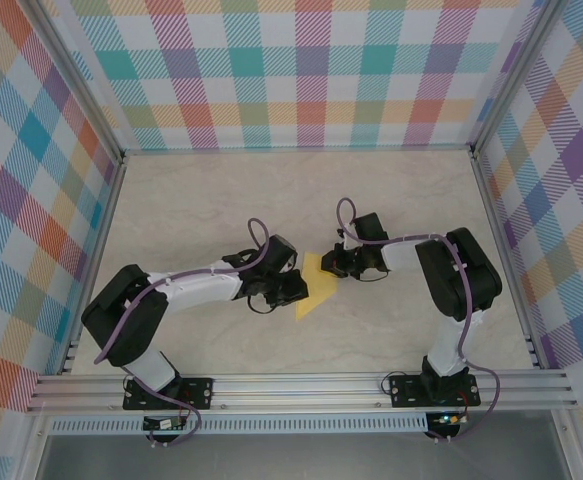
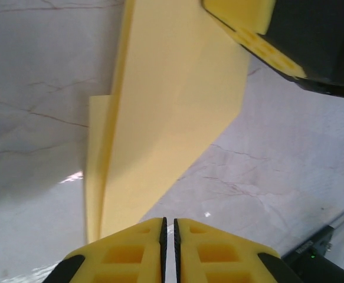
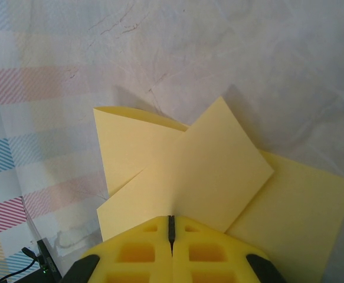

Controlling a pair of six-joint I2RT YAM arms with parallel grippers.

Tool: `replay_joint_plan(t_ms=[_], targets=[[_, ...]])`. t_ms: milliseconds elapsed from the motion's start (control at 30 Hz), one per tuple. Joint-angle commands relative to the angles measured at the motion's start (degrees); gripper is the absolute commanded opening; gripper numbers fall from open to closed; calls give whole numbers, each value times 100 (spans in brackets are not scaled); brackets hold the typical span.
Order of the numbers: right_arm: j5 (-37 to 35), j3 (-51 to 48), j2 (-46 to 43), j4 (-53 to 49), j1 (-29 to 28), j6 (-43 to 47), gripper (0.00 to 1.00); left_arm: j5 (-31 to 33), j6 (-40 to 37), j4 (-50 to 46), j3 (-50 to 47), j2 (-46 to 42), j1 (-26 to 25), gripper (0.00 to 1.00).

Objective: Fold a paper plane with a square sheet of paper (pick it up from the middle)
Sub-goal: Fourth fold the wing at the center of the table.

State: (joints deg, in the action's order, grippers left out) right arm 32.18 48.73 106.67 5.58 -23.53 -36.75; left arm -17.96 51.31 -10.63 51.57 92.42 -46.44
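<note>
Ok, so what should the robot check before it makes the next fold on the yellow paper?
1. Right end effector pinching the yellow paper: ok, its jaws are shut on the paper's edge.
2. Left end effector gripping the paper: cannot tell. A thin slit shows between its jaws, and the paper ends right at them.
3. Paper already folded: ok, overlapping flaps show in the right wrist view.
4. Folds pressed flat: not ok, one fold bulges open at the far corner.
5. End effectors not bumping each other: ok, the paper lies between them over the table.
</note>
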Motion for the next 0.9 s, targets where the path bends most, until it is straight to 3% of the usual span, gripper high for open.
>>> replay_joint_plan(t_ms=[0, 200, 433, 867], targets=[[-521, -241, 185, -444, -11, 216, 5, -529, 205, 650, -13, 212, -34, 14], [-563, -232, 175, -543, -16, 292, 5, -691, 634, 1247, -456, 624, -30, 14], [-647, -219, 154, -679, -10, 384, 5, -683, 819, 1258, -1078, 589, -27, 14], [-678, -264, 187, -678, -16, 373, 5, -841, 0, 55, -1211, 27, -48, 15]])
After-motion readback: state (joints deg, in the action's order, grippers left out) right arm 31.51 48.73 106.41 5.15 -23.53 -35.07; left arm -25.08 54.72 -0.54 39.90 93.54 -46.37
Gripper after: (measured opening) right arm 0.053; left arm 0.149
